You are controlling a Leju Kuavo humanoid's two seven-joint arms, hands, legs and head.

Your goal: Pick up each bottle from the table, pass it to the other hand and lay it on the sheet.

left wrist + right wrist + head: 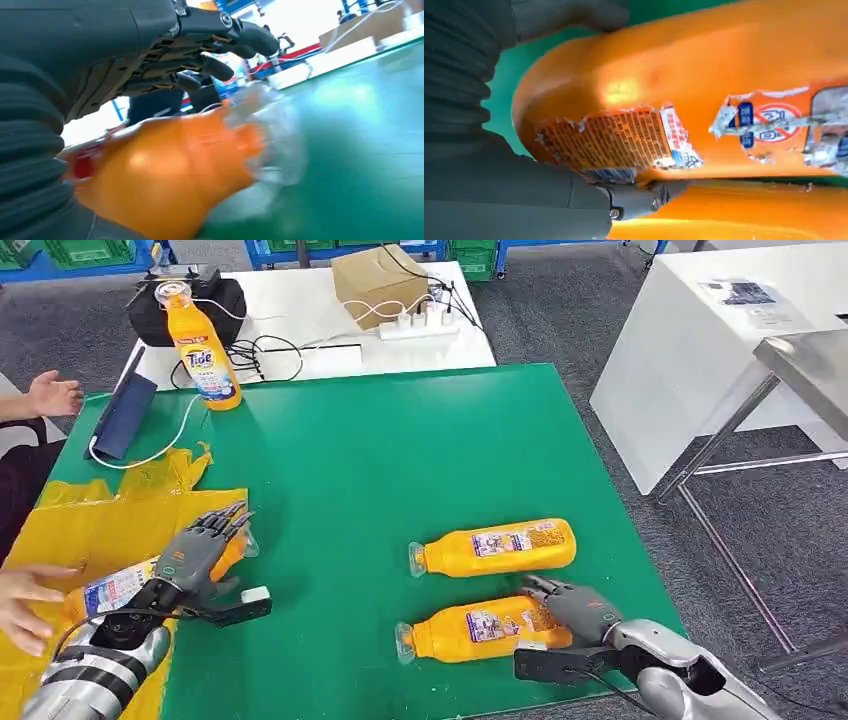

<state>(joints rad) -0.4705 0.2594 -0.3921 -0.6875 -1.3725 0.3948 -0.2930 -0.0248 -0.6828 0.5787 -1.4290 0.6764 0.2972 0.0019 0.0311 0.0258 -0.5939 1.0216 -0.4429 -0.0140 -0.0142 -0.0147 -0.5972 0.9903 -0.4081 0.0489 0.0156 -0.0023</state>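
Two hands busy at once: left hand (195, 555) draped with fingers extended over an orange detergent bottle (120, 585) lying on the yellow sheet (90, 520), apparently setting it down; right hand (575, 610) wrapped around the base of the nearer lying bottle (470, 630), likely to lift it. Beyond, second lying bottle (495, 546) just beside on the green table (380, 450), upright Tide bottle (203, 347) at the far edge, person's hand (25, 605) on the sheet.

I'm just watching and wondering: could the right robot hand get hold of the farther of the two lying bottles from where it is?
Probably yes. The right robot hand sits on the nearer bottle; the farther bottle lies just beyond, apart from it, with nothing but bare green mat around.
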